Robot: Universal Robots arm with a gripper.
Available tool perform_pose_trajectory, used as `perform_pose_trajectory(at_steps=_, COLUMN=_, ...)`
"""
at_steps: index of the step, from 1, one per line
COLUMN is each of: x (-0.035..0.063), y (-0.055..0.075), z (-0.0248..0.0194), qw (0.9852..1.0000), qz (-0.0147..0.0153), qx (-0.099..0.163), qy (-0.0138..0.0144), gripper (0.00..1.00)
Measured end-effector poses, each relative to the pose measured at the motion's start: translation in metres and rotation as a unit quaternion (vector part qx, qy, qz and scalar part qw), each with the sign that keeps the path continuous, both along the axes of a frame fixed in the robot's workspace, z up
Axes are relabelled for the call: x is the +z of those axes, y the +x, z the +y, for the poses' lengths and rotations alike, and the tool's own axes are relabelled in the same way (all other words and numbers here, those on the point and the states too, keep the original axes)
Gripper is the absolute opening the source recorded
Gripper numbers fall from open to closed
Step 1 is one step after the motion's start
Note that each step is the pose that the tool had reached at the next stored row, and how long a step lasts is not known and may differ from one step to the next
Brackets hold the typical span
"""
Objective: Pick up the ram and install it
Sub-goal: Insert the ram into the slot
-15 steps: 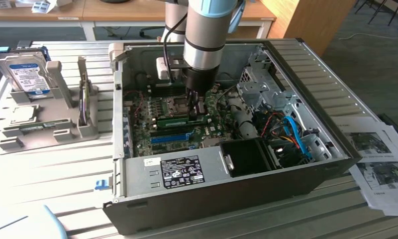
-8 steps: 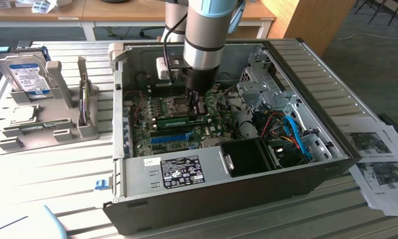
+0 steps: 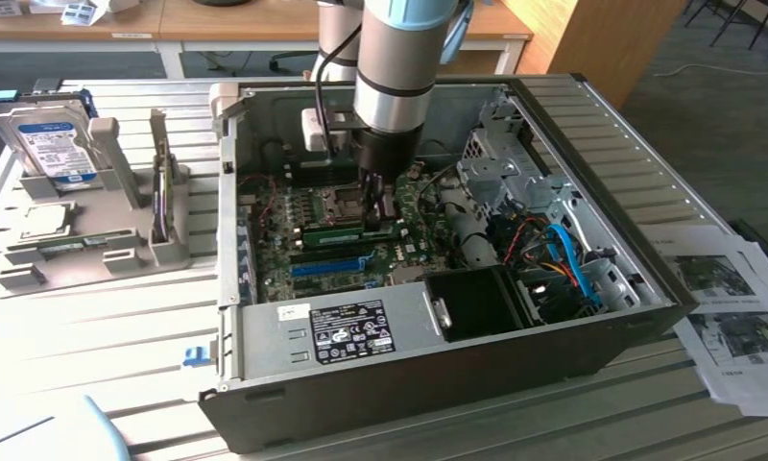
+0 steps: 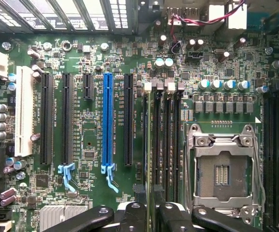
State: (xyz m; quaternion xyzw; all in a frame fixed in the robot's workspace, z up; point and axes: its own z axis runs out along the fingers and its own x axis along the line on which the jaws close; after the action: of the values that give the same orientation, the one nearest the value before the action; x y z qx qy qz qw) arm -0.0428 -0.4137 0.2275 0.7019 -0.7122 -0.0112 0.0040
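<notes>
Past the blue slot (image 3: 326, 266), the ram (image 3: 337, 233) stands on edge in a memory slot, just short of the CPU socket (image 3: 339, 200). The gripper (image 3: 384, 226) sits down over one end of it. Whether the claw is clenched on the stick or released, I cannot tell.

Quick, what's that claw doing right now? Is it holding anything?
Gripper: closed on the ram, down at the motherboard.

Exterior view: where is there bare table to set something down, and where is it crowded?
Bare table on the exterior view's left, between tray, case and near edge. Crowded: inside the case around the arm, and the papers on the exterior view's right.
</notes>
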Motion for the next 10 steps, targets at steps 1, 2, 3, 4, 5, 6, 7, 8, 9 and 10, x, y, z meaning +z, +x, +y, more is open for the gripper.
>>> perform_pose_trajectory(at_steps=1, x=0.0008, y=0.0, z=0.0, qw=1.0, qz=0.0, qx=0.0, qy=0.0, gripper=0.18)
perform_pose_trajectory(at_steps=2, x=0.0017, y=0.0, z=0.0, qw=1.0, qz=0.0, qx=0.0, qy=0.0, gripper=0.18)
perform_pose_trajectory(at_steps=3, x=0.0028, y=0.0, z=0.0, qw=1.0, qz=0.0, qx=0.0, qy=0.0, gripper=0.18)
perform_pose_trajectory(at_steps=4, x=0.004, y=0.0, z=0.0, qw=1.0, qz=0.0, qx=0.0, qy=0.0, gripper=0.18)
perform_pose_trajectory(at_steps=5, x=0.0052, y=0.0, z=0.0, qw=1.0, qz=0.0, qx=0.0, qy=0.0, gripper=0.18)
perform_pose_trajectory(at_steps=6, x=0.0064, y=0.0, z=0.0, qw=1.0, qz=0.0, qx=0.0, qy=0.0, gripper=0.18)
perform_pose_trajectory(at_steps=7, x=0.0077, y=0.0, z=0.0, qw=1.0, qz=0.0, qx=0.0, qy=0.0, gripper=0.18)
perform_pose_trajectory(at_steps=8, x=0.009, y=0.0, z=0.0, qw=1.0, qz=0.0, qx=0.0, qy=0.0, gripper=0.18)
perform_pose_trajectory(at_steps=9, x=0.0103, y=0.0, z=0.0, qw=1.0, qz=0.0, qx=0.0, qy=0.0, gripper=0.18)
perform_pose_trajectory(at_steps=10, x=0.0118, y=0.0, z=0.0, qw=1.0, qz=0.0, qx=0.0, qy=0.0, gripper=0.18)
